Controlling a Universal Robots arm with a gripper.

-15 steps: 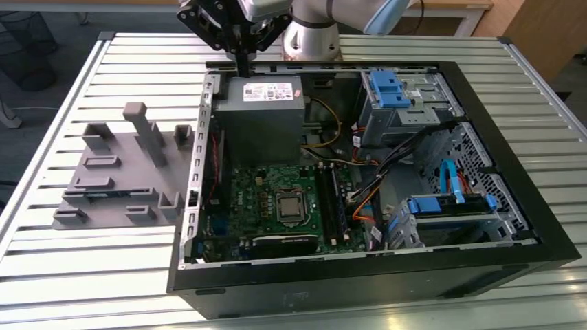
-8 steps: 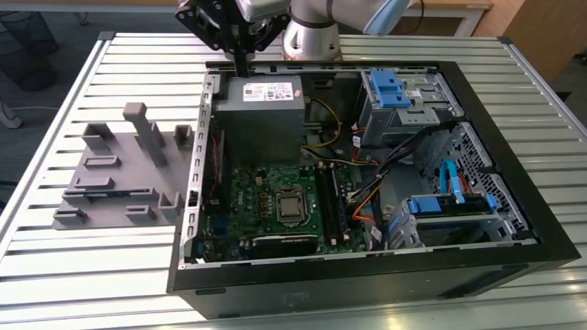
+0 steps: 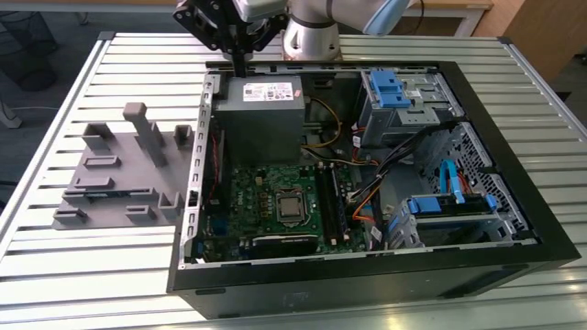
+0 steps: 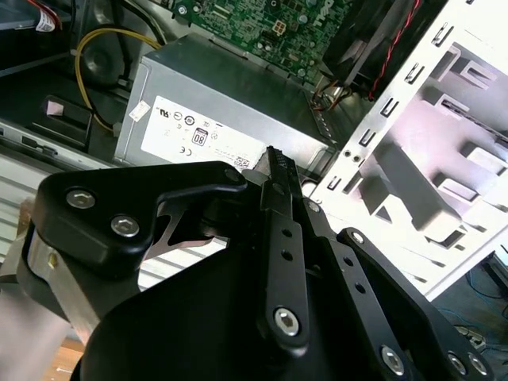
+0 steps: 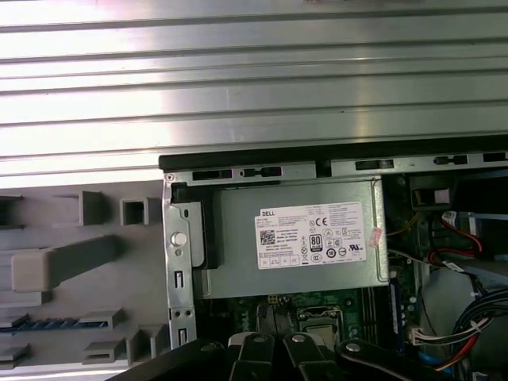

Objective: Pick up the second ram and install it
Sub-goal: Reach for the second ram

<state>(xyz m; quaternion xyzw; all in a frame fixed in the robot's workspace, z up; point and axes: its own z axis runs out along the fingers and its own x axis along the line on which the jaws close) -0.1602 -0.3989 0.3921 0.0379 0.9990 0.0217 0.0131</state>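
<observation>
Horizontally, second ram (image 3: 96,194) lying in fixture (image 3: 137,130)

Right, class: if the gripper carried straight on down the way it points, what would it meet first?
Most likely the grey power supply, near its edge: the gripper hangs above it, pointing down. Depth is unclear, so the computer case rim beside it could come first.

Silver arm (image 3: 310,34), blue cap (image 3: 385,17), black bolted end effector (image 3: 240,67)
</observation>
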